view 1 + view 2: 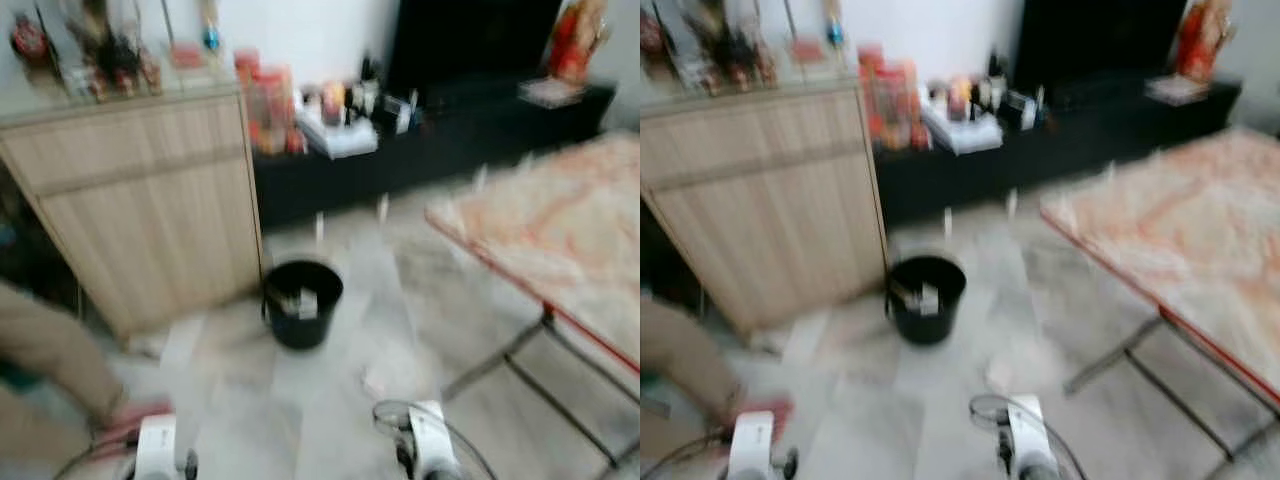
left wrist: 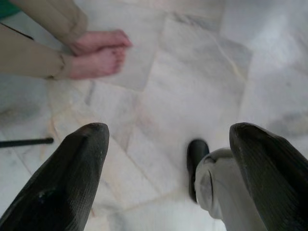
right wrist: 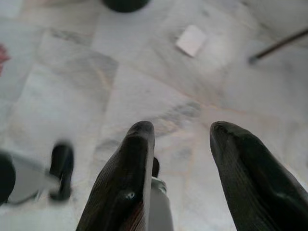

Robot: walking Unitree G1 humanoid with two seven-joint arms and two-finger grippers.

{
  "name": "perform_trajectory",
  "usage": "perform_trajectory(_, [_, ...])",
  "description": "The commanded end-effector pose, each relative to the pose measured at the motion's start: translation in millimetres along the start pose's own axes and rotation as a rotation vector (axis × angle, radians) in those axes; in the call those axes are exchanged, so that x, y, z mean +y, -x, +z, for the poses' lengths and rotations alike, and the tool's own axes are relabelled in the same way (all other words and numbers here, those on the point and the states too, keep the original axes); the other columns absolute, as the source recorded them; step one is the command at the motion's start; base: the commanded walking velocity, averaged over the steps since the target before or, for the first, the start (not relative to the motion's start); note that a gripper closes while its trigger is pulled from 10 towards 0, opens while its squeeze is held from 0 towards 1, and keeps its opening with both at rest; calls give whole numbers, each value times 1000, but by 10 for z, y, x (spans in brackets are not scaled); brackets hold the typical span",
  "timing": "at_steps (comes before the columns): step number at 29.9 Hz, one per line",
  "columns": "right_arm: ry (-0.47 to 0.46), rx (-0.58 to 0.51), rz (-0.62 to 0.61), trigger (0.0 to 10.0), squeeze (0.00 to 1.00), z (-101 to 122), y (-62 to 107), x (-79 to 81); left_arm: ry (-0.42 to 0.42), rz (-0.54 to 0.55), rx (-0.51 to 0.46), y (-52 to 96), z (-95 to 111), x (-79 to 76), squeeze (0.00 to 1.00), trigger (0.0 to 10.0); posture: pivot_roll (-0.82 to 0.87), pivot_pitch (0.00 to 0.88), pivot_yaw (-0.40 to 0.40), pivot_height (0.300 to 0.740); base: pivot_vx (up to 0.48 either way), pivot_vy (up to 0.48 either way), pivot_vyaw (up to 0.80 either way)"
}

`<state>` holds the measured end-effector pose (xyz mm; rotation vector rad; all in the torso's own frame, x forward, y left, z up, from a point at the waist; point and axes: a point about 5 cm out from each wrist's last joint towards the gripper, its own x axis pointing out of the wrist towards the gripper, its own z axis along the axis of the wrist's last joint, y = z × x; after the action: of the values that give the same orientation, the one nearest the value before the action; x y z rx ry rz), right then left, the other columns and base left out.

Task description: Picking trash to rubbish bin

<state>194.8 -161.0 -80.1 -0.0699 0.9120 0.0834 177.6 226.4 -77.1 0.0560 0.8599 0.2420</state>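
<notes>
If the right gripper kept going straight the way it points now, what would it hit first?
Probably the bare white marble floor. The right gripper points down at it, jaws open and empty. The small white paper scrap and black round bin lie further ahead; depth is unclear.

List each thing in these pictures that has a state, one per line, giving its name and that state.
Black bin: upright, no lid, some trash inside.
White scrap: lying flat on the floor, outside the bin.
Wooden cabinet: doors closed.
Left gripper: open, holding nothing.
Right gripper: open, holding nothing.
</notes>
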Motion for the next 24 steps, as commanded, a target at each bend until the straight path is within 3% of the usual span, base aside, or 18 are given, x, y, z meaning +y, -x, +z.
perform_trajectory(1, [-14,-16,5,10000,0,42,-10,42,-15,19,10,-5,4,56,0,10000,-8,0,-50,740,0,0,0])
perform_trajectory(24, [-27,-3,9,10000,0,-22,0,94,-26,7,5,-1,-1,86,0,10000,4,0,-29,740,0,0,0])
